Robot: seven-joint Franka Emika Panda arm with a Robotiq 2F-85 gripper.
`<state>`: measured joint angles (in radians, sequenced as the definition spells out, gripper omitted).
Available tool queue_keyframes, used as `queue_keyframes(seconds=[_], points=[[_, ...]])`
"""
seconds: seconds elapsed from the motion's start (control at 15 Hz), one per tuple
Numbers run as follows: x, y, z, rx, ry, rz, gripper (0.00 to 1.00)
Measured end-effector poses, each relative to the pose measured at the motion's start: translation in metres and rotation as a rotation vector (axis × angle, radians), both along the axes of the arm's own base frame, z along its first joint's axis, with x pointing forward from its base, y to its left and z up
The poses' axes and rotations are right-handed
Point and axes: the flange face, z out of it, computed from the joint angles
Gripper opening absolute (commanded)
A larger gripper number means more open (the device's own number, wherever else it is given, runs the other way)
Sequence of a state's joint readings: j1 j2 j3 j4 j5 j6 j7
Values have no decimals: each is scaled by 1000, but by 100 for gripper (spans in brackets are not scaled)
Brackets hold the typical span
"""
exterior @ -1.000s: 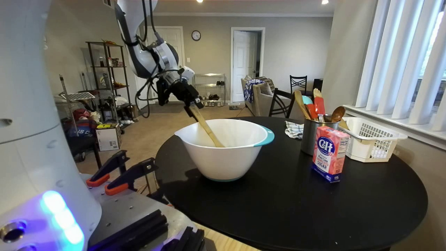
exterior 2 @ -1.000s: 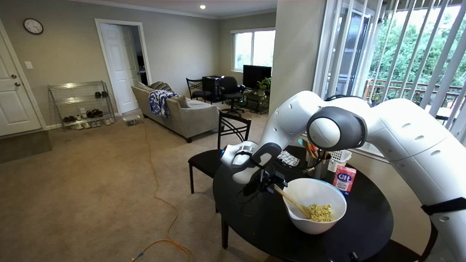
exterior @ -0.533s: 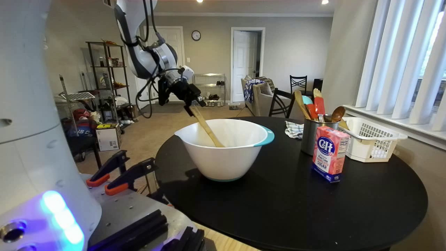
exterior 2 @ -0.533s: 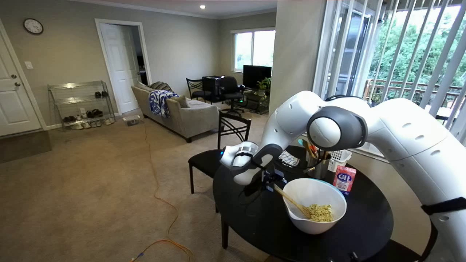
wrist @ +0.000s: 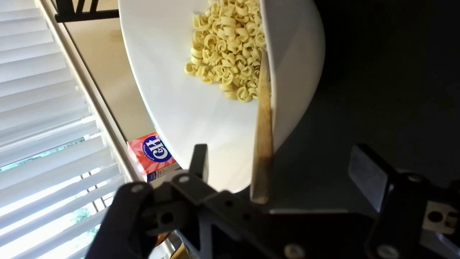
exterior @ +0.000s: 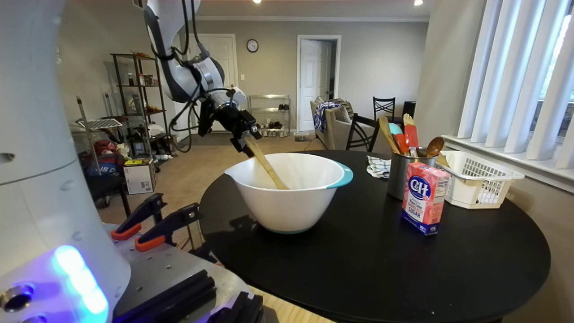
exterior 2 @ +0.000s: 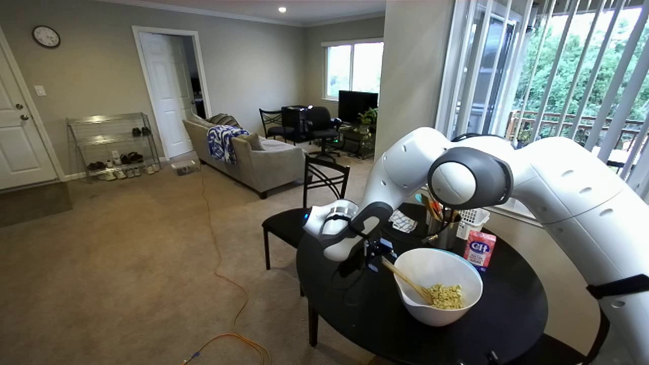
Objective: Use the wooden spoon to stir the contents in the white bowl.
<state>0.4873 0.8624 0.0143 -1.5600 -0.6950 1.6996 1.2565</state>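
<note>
Wooden spoon leans in the bowl, handle tip within the widely spread claw.

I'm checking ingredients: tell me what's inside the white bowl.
Curled yellow pasta and the lower part of a wooden spoon. The bottom of the bowl under the pasta is covered.

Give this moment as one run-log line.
black gripper: open, nothing held | long wooden spoon: tilted in white mixing bowl, lower end at curled yellow pasta | bowl: on round black table | stirring: not underway
</note>
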Motion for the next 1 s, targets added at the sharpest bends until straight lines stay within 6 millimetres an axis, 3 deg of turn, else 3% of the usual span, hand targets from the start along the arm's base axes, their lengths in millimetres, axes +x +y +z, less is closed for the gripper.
queue_keyframes(seconds=[0.93,1.0], points=[[-10,-14,-3,-12,28,-11,100],[-10,-15,-1,-11,27,-12,75]])
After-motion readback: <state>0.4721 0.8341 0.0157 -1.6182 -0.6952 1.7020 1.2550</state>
